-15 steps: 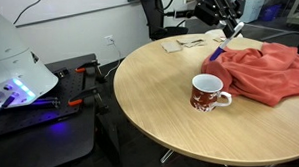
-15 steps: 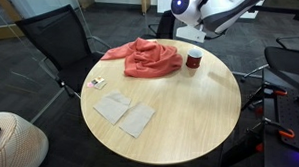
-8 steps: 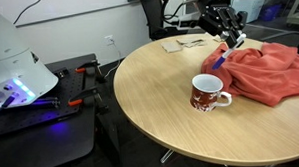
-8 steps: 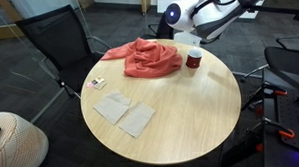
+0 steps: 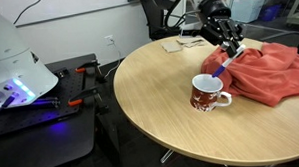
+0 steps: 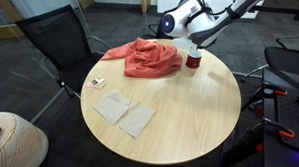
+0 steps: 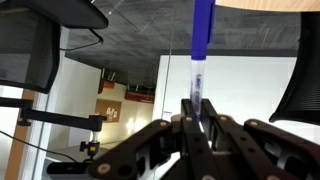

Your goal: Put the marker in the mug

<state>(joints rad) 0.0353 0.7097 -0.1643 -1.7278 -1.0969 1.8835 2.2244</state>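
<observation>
My gripper [image 5: 231, 48] is shut on the marker [image 5: 223, 67], a thin blue stick with a whitish part, held tilted above the table and a little behind the mug. In the wrist view the marker [image 7: 201, 45] sticks out from between the shut fingers [image 7: 198, 112]. The mug [image 5: 206, 92], dark red patterned with white inside and white handle, stands upright on the round wooden table [image 5: 160, 103]. In an exterior view the mug [image 6: 193, 60] sits by the far table edge with the arm [image 6: 192, 20] above it.
A red cloth [image 5: 264, 71] lies bunched beside the mug, also seen in an exterior view [image 6: 149, 58]. Paper pieces [image 6: 125, 112] and a small card [image 6: 96, 83] lie on the table. Office chairs [image 6: 58, 42] stand around it. A lit device [image 5: 14, 73] stands off the table.
My gripper has moved down and toward the mug with the marker in it. The mug and cloth have not moved.
</observation>
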